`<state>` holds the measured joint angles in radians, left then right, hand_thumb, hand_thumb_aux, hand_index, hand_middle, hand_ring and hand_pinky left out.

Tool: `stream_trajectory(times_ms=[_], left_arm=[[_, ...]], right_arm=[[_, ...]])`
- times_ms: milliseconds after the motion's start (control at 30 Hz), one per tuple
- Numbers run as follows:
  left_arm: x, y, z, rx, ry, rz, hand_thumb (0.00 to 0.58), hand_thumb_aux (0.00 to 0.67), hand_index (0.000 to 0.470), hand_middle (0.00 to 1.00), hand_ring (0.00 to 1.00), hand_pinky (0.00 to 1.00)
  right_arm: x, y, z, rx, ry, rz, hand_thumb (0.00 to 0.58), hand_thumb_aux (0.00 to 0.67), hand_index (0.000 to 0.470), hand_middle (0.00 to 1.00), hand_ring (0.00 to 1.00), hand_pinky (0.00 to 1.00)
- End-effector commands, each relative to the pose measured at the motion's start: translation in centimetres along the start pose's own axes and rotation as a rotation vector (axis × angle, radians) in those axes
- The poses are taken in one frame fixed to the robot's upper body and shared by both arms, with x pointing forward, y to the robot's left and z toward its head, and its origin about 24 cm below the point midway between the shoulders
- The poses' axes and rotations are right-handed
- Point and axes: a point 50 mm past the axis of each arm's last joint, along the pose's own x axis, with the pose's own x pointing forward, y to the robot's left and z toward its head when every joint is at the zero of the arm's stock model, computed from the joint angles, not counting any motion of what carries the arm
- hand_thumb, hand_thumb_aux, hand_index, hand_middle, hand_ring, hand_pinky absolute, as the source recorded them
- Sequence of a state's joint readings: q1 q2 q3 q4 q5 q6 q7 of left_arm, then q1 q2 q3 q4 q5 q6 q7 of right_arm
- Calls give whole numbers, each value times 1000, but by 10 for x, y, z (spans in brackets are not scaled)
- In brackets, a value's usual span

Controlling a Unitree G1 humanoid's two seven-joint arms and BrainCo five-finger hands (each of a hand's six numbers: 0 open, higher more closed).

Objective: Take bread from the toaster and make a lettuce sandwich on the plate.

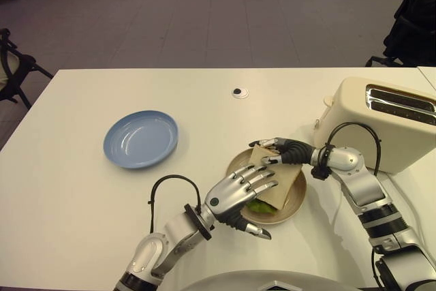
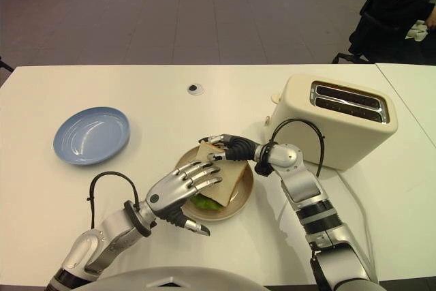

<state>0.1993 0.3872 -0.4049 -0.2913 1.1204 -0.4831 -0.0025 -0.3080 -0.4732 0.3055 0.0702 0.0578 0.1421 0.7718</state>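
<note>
The right hand point(image 2: 230, 148) is pinching the pale square bread slice point(image 2: 228, 175) over green lettuce point(image 2: 203, 203) on the round tan plate point(image 2: 246, 192), the left hand point(image 2: 178, 187) is hovering spread-fingered, and letting go squarely seems next.

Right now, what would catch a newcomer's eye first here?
Both hands meet over the round beige plate at centre: the right hand pinches the far edge of a tan bread slice on green lettuce, the left hand spread flat above it. A cream toaster stands at right, a blue plate at left.
</note>
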Motion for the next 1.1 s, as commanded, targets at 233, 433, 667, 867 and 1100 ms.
stream_trajectory(times_ms=[233, 433, 667, 867, 1100], left_arm=[[-10, -27, 5, 55, 12, -226, 0, 0, 0, 0, 0, 0], [-15, -42, 2, 19, 24, -301, 0, 0, 0, 0, 0, 0], [-22, -54, -3, -21, 53, -363, 0, 0, 0, 0, 0, 0], [-15, -34, -13, 2, 90, -210, 0, 0, 0, 0, 0, 0], [-11, 63, 13, -263, -104, 433, 0, 0, 0, 0, 0, 0]], right_arm=[[7, -5, 15, -52, -77, -43, 0, 0, 0, 0, 0, 0], [7, -17, 42, -55, -259, -186, 0, 0, 0, 0, 0, 0], [-6, -29, 70, -66, -445, -301, 0, 0, 0, 0, 0, 0], [-58, -18, 78, -365, -481, -204, 0, 0, 0, 0, 0, 0], [-137, -2, 63, -556, -324, -11, 0, 0, 0, 0, 0, 0]])
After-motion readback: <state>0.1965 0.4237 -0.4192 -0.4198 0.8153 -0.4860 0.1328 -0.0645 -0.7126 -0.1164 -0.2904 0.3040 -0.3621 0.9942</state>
